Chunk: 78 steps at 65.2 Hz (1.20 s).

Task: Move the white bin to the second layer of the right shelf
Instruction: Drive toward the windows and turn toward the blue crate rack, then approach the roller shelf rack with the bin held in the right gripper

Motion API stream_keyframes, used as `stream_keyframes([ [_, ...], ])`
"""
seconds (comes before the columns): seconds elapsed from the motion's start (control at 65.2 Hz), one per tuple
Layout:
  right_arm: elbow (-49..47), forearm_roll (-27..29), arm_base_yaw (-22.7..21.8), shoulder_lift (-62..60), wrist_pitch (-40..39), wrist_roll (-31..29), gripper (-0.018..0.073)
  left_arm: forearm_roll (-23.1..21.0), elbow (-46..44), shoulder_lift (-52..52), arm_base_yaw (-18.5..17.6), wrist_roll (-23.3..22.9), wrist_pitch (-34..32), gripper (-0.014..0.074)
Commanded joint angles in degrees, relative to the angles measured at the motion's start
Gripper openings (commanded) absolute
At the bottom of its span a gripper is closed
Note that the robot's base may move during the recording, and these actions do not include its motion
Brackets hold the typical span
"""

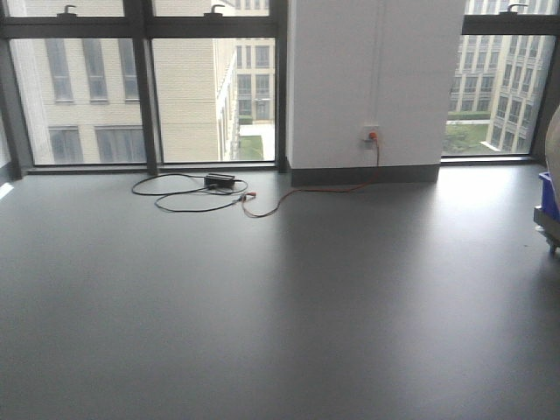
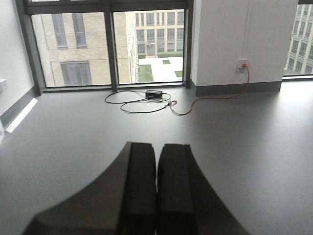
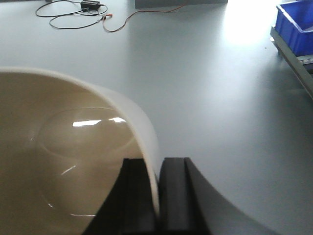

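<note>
The white bin [image 3: 73,147], cream-white and smooth inside, fills the left half of the right wrist view. My right gripper [image 3: 157,169] is shut on the bin's wall, one finger inside and one outside the rim, and holds the bin above the grey floor. My left gripper [image 2: 157,152] is shut with nothing between its fingers, held over bare floor. A sliver of cream-white at the right edge of the front view [image 1: 553,140] may be the bin. The right shelf second layer is out of view.
A blue crate [image 3: 296,24] sits on the low layer of a steel-framed shelf [image 3: 293,61] at the far right, also seen as the blue crate [image 1: 549,194] in the front view. A black adapter with cables [image 1: 219,181] lies by the windows. A white pillar [image 1: 376,83] stands ahead.
</note>
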Motion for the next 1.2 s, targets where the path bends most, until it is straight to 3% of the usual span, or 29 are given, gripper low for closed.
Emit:
stream_keyframes([
  [0.0,-1.70,0.24,-0.12,0.44,-5.73,0.13,0.0046,0.00,2.11,-0.92,-0.07,-0.17,-4.98,0.0085],
  [1.181,-1.70,0.24,-0.12,0.44,-5.73,0.13,0.0046,0.00,2.11,-0.92,-0.07,-0.17,-4.98,0.0085],
])
